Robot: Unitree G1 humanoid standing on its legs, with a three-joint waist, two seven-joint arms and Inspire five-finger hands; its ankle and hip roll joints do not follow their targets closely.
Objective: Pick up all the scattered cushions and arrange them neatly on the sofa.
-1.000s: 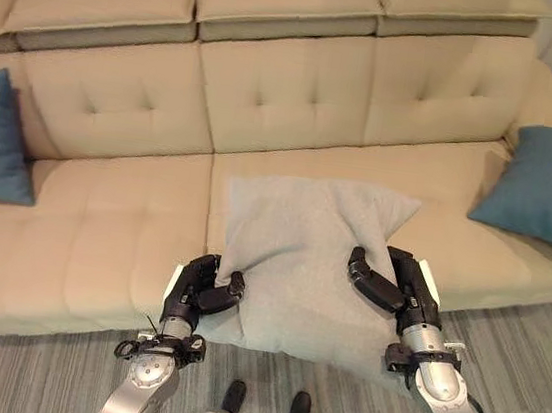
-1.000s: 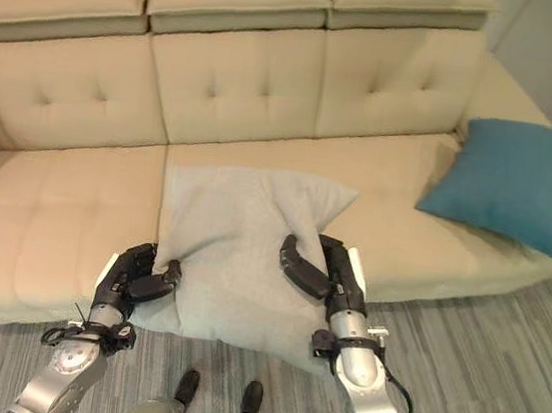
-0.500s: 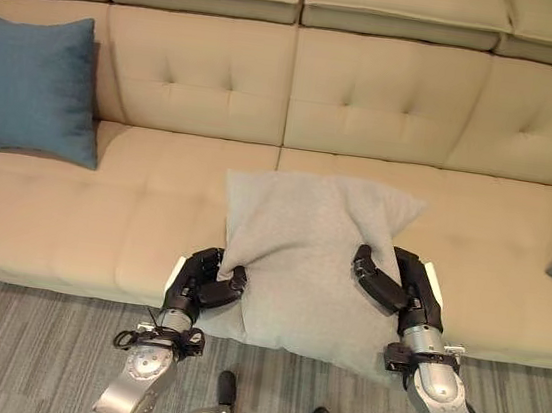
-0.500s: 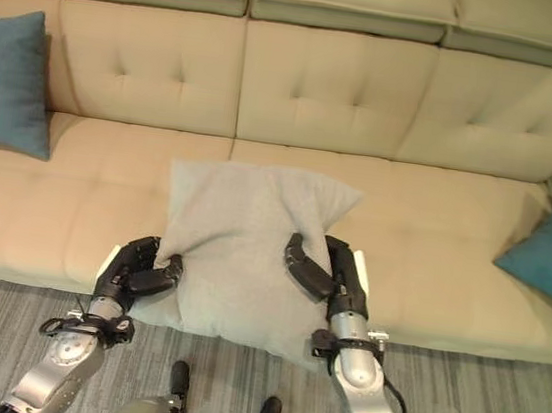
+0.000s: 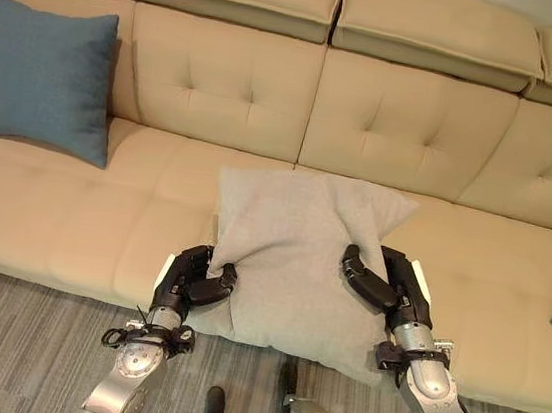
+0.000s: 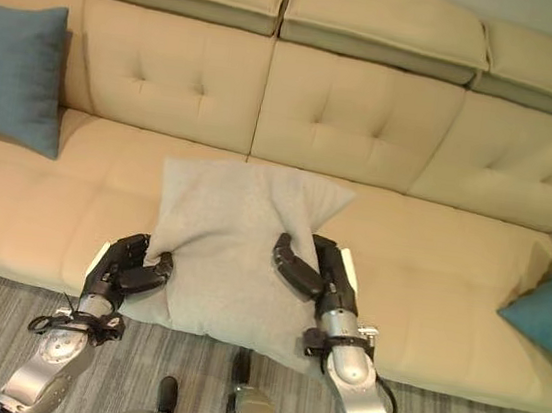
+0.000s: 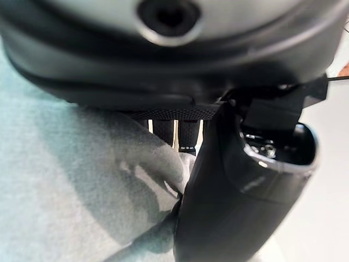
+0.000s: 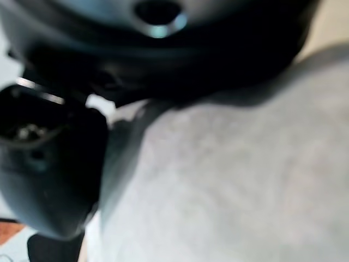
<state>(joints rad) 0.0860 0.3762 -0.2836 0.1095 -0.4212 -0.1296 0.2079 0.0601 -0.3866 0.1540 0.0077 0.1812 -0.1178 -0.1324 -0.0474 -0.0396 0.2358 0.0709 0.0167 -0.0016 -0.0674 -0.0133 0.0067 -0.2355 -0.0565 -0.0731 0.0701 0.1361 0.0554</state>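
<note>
While I stand facing the sofa (image 5: 84, 213), I hold the grey cushion (image 5: 295, 259) between both my hands, just above the front edge of the seat. My left hand (image 5: 191, 282) has its fingers and thumb curled onto the cushion's left edge, low down, pinching a fold of the fabric; in my left wrist view the grey cloth bunches against my thumb (image 7: 229, 202). My right hand (image 5: 387, 286) grips the right side of the cushion, its thumb bent across the front of the fabric and the back of the hand with its white cover on the outer side. In my right wrist view the grey cloth (image 8: 234, 180) presses close against the palm.

The cushion hangs tilted, its upper corners reaching up past my hands toward the backrest (image 5: 220, 84), its lower edge drooping over the sofa's front toward the striped grey floor (image 5: 18, 336).

Well off beyond my left hand, a blue cushion (image 5: 50, 78) leans upright against the backrest at that end of the sofa. Far out past my right hand, another blue cushion (image 6: 550, 316) rests on the seat at the opposite end, partly cut off by the edge of the view.
</note>
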